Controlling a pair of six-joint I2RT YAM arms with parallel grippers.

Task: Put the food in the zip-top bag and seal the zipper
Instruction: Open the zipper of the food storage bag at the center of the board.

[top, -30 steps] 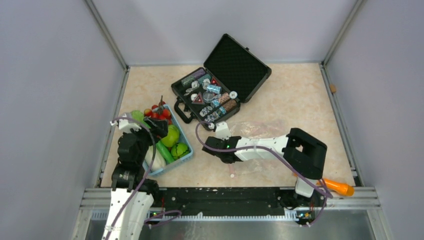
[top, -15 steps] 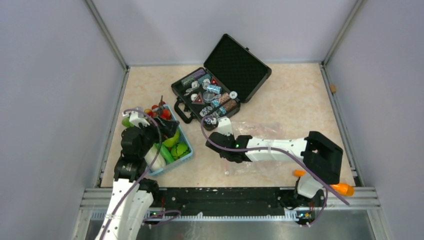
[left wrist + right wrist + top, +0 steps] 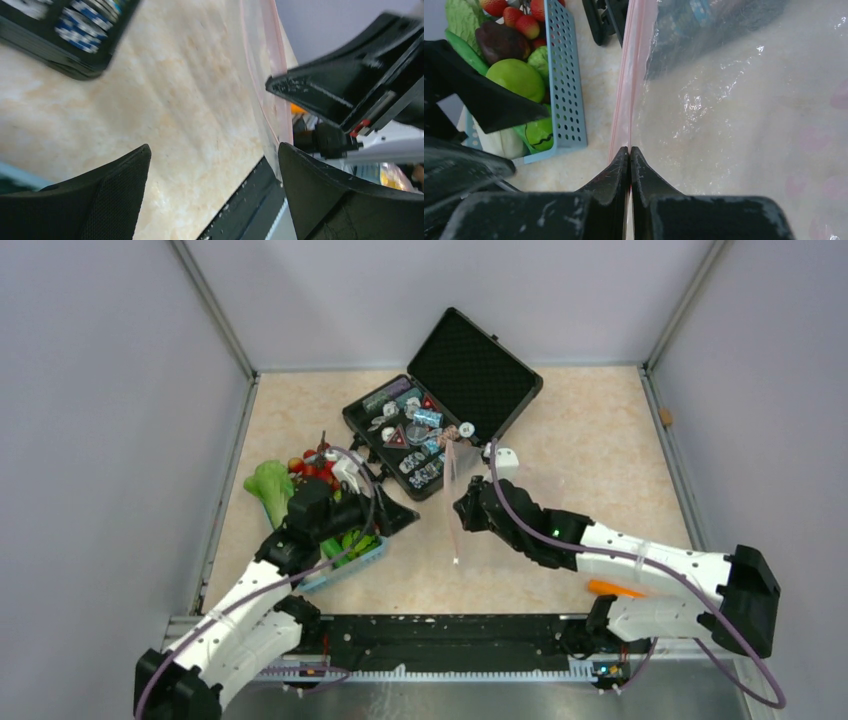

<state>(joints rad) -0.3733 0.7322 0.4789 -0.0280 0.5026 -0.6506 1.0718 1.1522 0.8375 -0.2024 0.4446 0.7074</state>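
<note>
The clear zip-top bag [image 3: 734,100] hangs lifted by its mouth. My right gripper [image 3: 630,149] is shut on the pink zipper [image 3: 629,75]; in the top view that gripper [image 3: 462,510] stands just in front of the black case, with the zipper [image 3: 452,500] running as a thin line past it. My left gripper [image 3: 405,517] reaches right from the basket, open and holding nothing, its tips [image 3: 214,150] just left of the bag's strip [image 3: 272,75]. Most of the food lies in the blue basket [image 3: 566,90]: green apple [image 3: 516,77], dark purple piece [image 3: 499,42], cherry tomatoes [image 3: 315,465], leafy green [image 3: 268,483].
An open black case [image 3: 440,415] of chips and trinkets stands at the back middle, close behind the lifted bag. An orange toy piece [image 3: 615,588] lies by the near edge under the right arm. Grey walls enclose the table on three sides.
The right gripper closed on the zipper and raised the bag's mouth off the table toward the case. The left arm swung right from over the basket toward the bag, staying open.
</note>
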